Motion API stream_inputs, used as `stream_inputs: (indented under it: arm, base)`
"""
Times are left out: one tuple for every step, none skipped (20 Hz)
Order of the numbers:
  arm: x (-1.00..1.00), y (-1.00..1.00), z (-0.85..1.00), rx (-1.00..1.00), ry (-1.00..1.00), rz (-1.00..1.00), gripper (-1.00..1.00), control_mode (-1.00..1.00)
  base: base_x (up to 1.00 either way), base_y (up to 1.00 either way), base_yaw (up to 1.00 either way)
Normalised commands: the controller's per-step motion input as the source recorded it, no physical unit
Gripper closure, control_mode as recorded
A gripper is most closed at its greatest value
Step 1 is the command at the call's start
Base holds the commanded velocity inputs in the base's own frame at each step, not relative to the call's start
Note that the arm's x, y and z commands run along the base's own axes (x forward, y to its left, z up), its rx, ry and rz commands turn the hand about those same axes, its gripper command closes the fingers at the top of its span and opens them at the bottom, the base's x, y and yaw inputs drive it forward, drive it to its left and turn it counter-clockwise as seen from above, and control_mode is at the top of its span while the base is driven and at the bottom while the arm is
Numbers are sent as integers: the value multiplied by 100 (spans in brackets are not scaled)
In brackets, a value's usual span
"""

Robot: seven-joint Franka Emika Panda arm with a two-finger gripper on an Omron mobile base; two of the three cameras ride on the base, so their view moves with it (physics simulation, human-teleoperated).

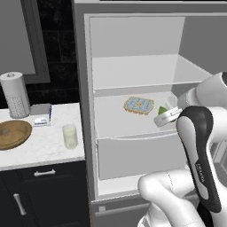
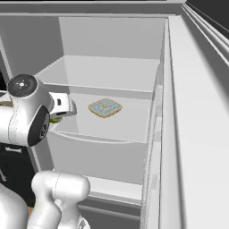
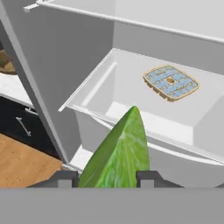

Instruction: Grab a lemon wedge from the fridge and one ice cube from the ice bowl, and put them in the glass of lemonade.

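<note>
Gripping the lemon wedge (image 3: 119,154), the pincer (image 3: 105,178) shows its two dark fingertips (image 3: 64,178) at the bottom centre of the hand view, one on each side of the green-yellow piece, which rises between them and is clamped there. In the left base view the wedge (image 1: 162,109) peeks out as a small green spot just behind the hand at centre right, over the front edge of the middle shelf of the open fridge (image 1: 84,88). One tan-and-blue tray (image 1: 139,105) lies alone on that shelf, well apart from the wedge, with bare white shelf around it and free room up to the shelf above. At the left of the same view the pale bench (image 1: 48,142) carries one glass of lemonade (image 1: 70,135) near its front right edge, one brown ice bowl (image 1: 13,134) at the left margin, one paper towel roll (image 1: 14,94) behind it, and one small box (image 1: 41,115) between roll and glass. A pale speck in the bowl may be an ice cube; it is too small to tell.
</note>
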Motion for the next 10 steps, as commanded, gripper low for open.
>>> stream_inputs:
  arm:
    - [0, 0, 0, 0, 0, 0, 100, 100]
    - [0, 0, 0, 0, 0, 0, 100, 100]
    - [0, 0, 0, 0, 0, 0, 100, 100]
    - [0, 0, 0, 0, 0, 0, 100, 100]
    - [0, 0, 0, 0, 0, 0, 100, 100]
    - [0, 0, 0, 0, 0, 0, 100, 100]
    - [0, 0, 0, 0, 0, 0, 100, 100]
    - [0, 0, 0, 0, 0, 0, 100, 100]
    - [0, 0, 0, 0, 0, 0, 100, 100]
    - [0, 0, 0, 0, 0, 0, 100, 100]
  base:
    - [-86, 19, 0]
    - [-87, 26, 0]
    - [-86, 30, 0]
    - [-89, 31, 0]
    - [-86, 39, 0]
    - [-81, 46, 0]
    - [-71, 54, 0]
    - [-59, 64, 0]
    - [-36, 79, 0]
    - [-11, 97, 0]
